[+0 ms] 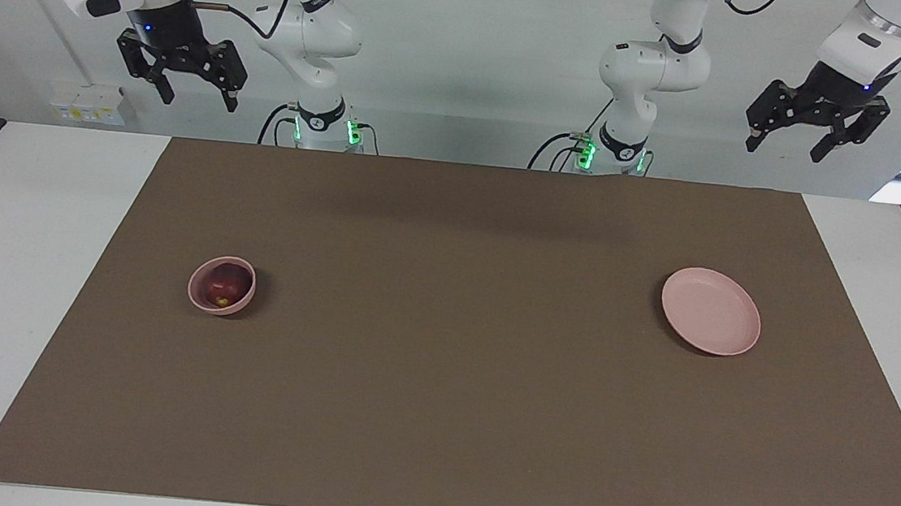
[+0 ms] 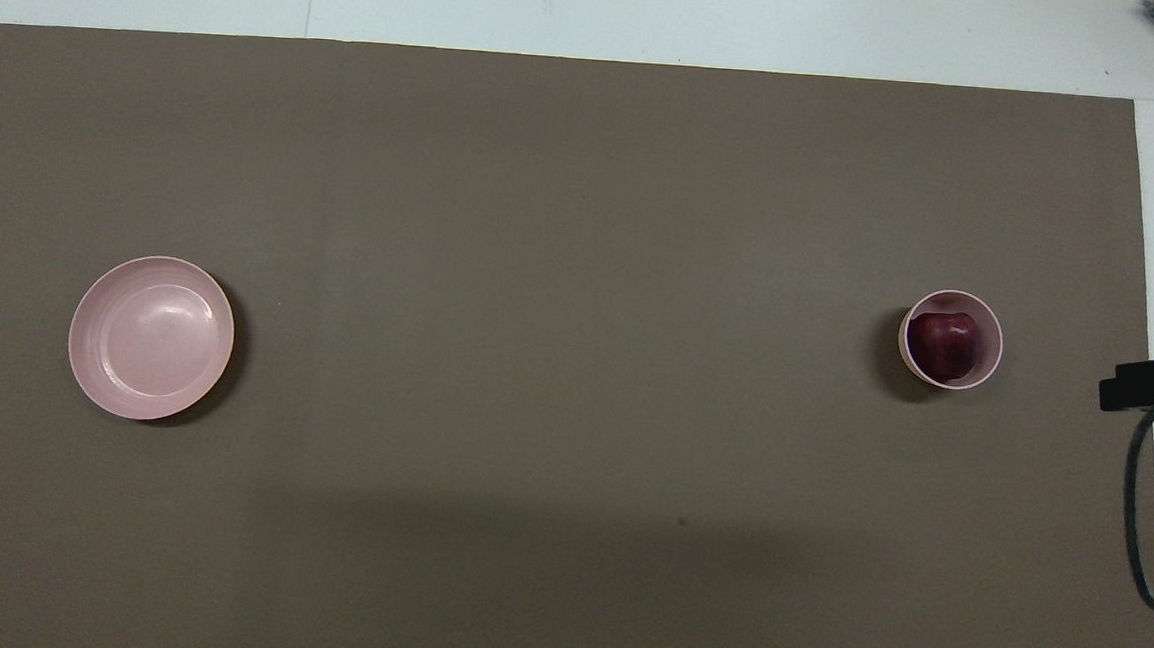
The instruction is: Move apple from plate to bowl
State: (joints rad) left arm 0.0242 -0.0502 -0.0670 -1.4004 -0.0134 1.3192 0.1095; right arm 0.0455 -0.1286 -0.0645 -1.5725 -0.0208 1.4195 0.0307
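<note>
The facing view looks from high across the table toward both robots, taking in the whole brown mat point(image 1: 436, 415) from a distance. The overhead view looks steeply down from above the robots' end, closer in. Both share the mat, turned half a turn.

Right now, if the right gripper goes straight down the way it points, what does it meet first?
Probably bare table: the right gripper hangs high, jaws open, near the robots' edge. The bowl holding the apple looks off that line, though depth is unclear.
</note>
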